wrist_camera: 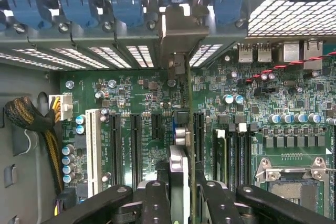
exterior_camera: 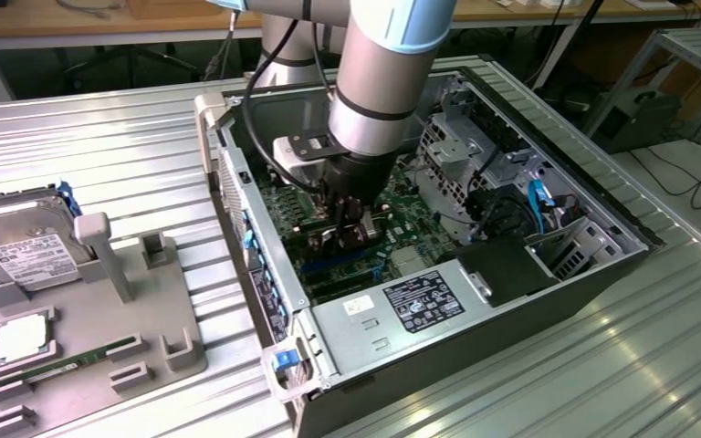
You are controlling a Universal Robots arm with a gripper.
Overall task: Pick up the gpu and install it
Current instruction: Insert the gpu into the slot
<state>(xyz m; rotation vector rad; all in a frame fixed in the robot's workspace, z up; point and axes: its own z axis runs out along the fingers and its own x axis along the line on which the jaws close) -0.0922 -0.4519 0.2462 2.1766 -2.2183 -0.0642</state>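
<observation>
The claw (wrist_camera: 184,203) is clamped on the gpu (wrist_camera: 180,137), its black fingers (wrist_camera: 156,203) pressing the two flat faces so that the card stands on edge, thin side towards the wrist camera. That hold suits the job: an upright card can go straight down into a slot without fouling its neighbours. In the exterior view the claw (exterior_camera: 348,233) sits deep inside the open computer case (exterior_camera: 235,173), hanging from the arm (exterior_camera: 381,73), which comes down almost vertically. The gpu runs along one of the long black expansion slots (wrist_camera: 135,145) on the green motherboard (wrist_camera: 147,93), and its silver end bracket reaches up to the rear wall, where a row of blue latches (wrist_camera: 79,3) tops the perforated slot covers; the bracket looks lined up with one opening, as it must be for the connectors to face outward. Whether the card's edge is fully seated I cannot tell. A white slot (wrist_camera: 94,150) lies off to one side and the processor socket (wrist_camera: 294,182) to the other. Outside the case, on the ribbed metal surface (exterior_camera: 83,164) towards the exterior view's left, a grey holder tray (exterior_camera: 143,347) carries a hard drive (exterior_camera: 28,260) and a RAM stick (exterior_camera: 77,362).
</observation>
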